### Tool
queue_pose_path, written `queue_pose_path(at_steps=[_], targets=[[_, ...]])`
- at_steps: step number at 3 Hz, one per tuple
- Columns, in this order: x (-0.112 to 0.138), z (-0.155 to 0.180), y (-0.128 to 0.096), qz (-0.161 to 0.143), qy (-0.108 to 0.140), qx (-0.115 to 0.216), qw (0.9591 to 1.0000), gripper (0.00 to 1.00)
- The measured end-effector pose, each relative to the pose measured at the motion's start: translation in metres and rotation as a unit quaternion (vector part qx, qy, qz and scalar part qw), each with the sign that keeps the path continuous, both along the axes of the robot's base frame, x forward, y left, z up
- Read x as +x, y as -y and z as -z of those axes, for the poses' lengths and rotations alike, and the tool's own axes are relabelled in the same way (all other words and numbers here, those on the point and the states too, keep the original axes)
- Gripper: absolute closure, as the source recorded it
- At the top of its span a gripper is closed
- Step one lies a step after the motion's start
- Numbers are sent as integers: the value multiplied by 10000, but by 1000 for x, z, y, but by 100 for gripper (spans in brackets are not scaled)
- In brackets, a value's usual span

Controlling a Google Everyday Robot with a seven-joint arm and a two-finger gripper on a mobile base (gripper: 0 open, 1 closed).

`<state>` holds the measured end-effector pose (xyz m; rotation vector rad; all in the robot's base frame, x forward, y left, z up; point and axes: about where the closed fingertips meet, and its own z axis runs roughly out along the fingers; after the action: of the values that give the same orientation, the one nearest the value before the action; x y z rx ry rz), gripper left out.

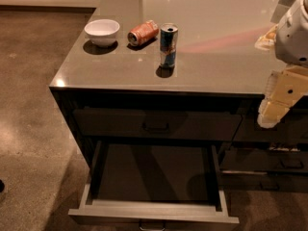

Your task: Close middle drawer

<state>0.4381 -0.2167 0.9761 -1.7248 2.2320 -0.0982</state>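
Note:
The middle drawer (154, 214) is pulled far out of the left column of the dark cabinet. Its dark inside is empty, its rim is lighter grey, and its small metal pull handle (151, 225) shows at the bottom edge of the view. My gripper (273, 110), cream-coloured under a white arm (293, 30), hangs at the right edge. It is in front of the counter's front edge, above and to the right of the open drawer, and touches nothing that I can see.
Above the open drawer is a closed top drawer (155, 124) with a like handle. Narrower drawers (284, 162) are at the right. On the counter (216, 61) are a white bowl (102, 31), an orange can (143, 32) on its side and an upright can (168, 44).

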Motion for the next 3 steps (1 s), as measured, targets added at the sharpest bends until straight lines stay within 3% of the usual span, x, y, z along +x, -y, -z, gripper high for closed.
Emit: queue_pose_path(at_steps=[1,2,3], targets=[[0,0,0,1,-1,1,10000,0],[-12,52,3,148,-107,279,9994,0],[-42,109,-7,249,-110,860,9959,0]])
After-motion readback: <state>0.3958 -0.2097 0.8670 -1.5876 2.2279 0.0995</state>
